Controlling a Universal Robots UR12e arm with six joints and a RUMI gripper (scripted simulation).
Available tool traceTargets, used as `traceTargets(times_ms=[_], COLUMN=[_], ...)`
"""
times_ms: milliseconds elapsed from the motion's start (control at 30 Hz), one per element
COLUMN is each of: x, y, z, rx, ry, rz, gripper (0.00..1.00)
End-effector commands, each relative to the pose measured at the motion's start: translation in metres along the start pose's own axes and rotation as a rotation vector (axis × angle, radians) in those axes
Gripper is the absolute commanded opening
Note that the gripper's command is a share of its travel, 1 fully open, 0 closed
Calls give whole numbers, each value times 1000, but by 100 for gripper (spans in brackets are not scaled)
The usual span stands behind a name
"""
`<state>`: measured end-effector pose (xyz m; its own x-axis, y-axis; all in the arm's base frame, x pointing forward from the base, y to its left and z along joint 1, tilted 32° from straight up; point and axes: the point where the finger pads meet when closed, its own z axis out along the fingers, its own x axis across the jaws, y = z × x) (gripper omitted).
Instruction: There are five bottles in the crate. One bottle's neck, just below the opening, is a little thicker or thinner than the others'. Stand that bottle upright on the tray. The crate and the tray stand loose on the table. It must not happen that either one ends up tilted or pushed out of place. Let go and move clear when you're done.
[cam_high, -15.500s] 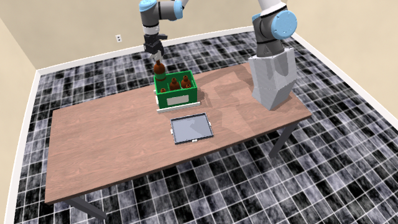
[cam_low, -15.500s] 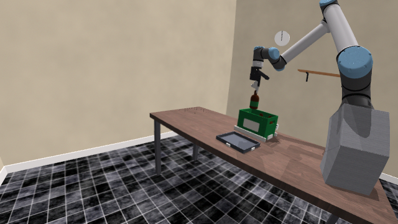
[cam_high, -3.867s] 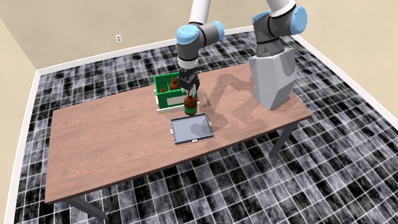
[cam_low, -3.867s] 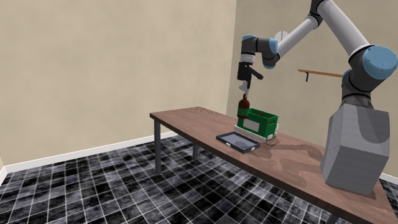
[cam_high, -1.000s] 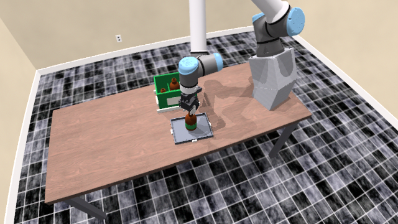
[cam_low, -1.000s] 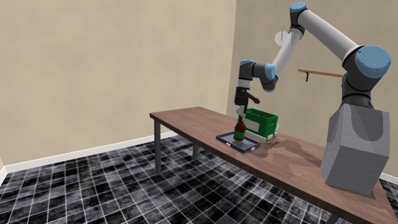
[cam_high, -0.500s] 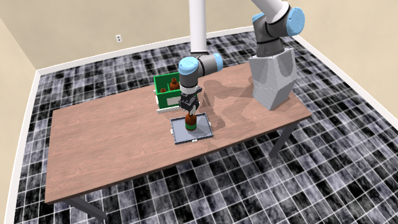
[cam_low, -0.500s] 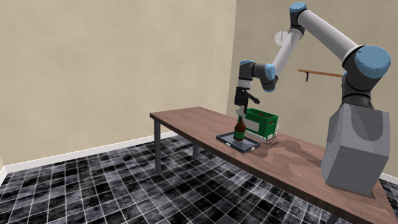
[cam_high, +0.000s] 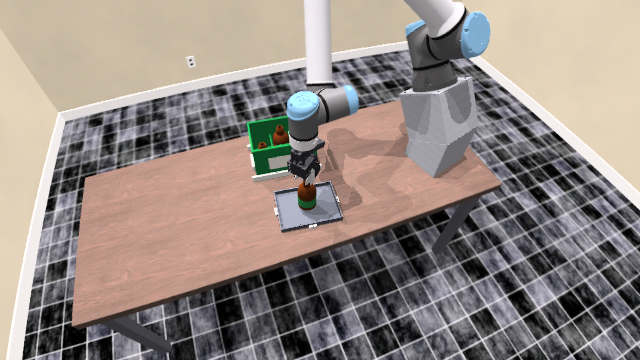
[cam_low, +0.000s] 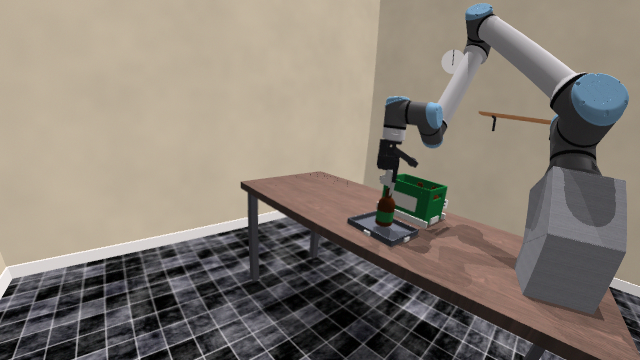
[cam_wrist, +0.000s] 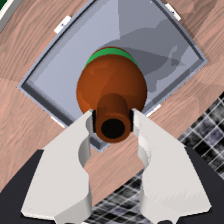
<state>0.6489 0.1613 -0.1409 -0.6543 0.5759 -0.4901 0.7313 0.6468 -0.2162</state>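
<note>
Table (cam_high: 165, 235): wide bare wood toward 9 o'clock of tray. Crate (cam_high: 267, 159) at tray's 11 o'clock, just beside. Tray (cam_high: 330, 212): bottle (cam_high: 306, 196) upright inside rim, near centre. Gripper (cam_wrist: 114, 131) pinching bottle neck.

Brown bottle (cam_high: 306, 195) (green-labelled) upright on tray (cam_high: 327, 218)

Arm reaches out from its grey pedestal base at approx 2 o'clock in top view, upper links high, wrist turned straight down. Gripper (cam_high: 307, 181) (cam_low: 389, 192) (cam_wrist: 114, 131) points vertically down, white fingers clamped either side of a bottle neck (cam_wrist: 113, 120), jaws narrow w/ the neck filling the gap.
</note>
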Motion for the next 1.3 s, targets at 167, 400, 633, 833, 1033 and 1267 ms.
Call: traceTargets(times_ms=[167, 400, 633, 833, 1033, 1267], x=[0, 0, 0, 0, 0, 0], y=[0, 0, 0, 1, 1, 1], z=[-1, -1, 0, 1, 2, 5], rx=[-1, -1, -1, -1, -1, -1], ry=[-1, -1, -1, -1, -1, -1], rz=[0, 0, 0, 0, 0, 0], gripper=[0, 0, 0, 0, 0, 0])
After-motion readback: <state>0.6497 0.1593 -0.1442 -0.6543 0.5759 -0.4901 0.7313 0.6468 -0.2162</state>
